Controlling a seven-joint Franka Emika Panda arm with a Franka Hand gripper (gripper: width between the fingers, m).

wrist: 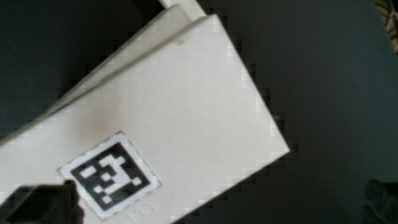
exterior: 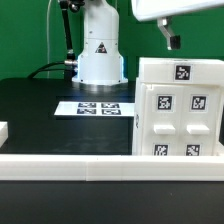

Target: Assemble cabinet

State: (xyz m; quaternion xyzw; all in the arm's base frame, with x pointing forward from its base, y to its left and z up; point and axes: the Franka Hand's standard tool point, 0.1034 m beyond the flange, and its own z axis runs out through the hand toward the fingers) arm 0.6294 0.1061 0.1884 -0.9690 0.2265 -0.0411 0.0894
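Observation:
The cabinet [exterior: 178, 108] is a large white box standing at the exterior view's right, with a black-and-white tag on its top and several tagged drawer fronts on its near face. My gripper [exterior: 170, 38] hangs just above the cabinet's top, touching nothing. In the wrist view the cabinet's flat white top [wrist: 169, 95] fills most of the picture, with a tag [wrist: 111, 172] on it. My gripper [wrist: 205, 208] is open and empty. One dark finger [wrist: 25, 205] shows at the edge beside the tag, and the other is dim at the opposite edge.
The robot's white base [exterior: 100, 52] stands at the back of the black table. The marker board [exterior: 95, 108] lies in front of it. A long white rail [exterior: 90, 165] runs along the table's front. A small white block [exterior: 3, 130] sits at the exterior view's left edge.

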